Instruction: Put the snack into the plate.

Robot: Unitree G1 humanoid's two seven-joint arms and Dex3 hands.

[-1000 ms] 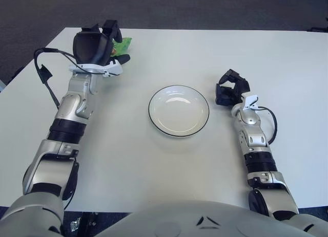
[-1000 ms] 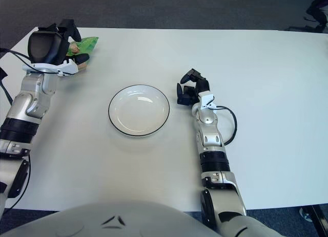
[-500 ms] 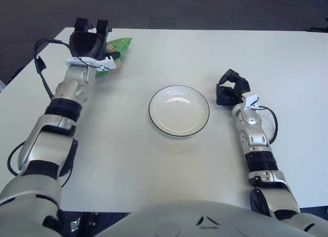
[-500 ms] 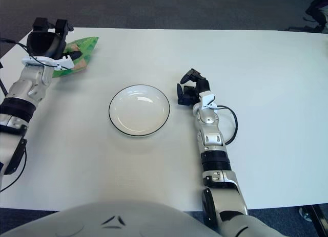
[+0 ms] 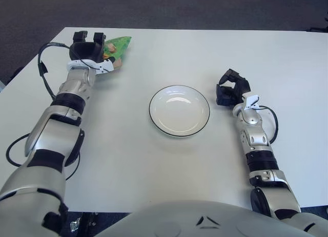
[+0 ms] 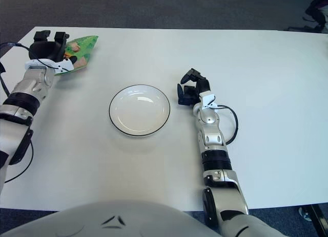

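The snack point(image 5: 117, 46) is a green packet lying flat near the table's far left corner. My left hand point(image 5: 89, 41) is low over the packet's left end, its dark fingers point(image 5: 79, 37) standing apart and not closed on the packet, whose left part the hand hides. The white plate point(image 5: 179, 112) with a thin dark rim sits empty in the middle of the table. My right hand point(image 5: 230, 88) shows just right of the plate with its fingers curled and nothing in them.
The white table point(image 5: 154, 160) ends close behind the snack and slants away on the left, with dark carpet point(image 5: 205, 9) beyond. A black cable point(image 5: 43, 68) loops off my left forearm.
My left arm has stretched forward and the hand has dropped from above the snack down to its left end. Snack, plate and right hand have not moved.
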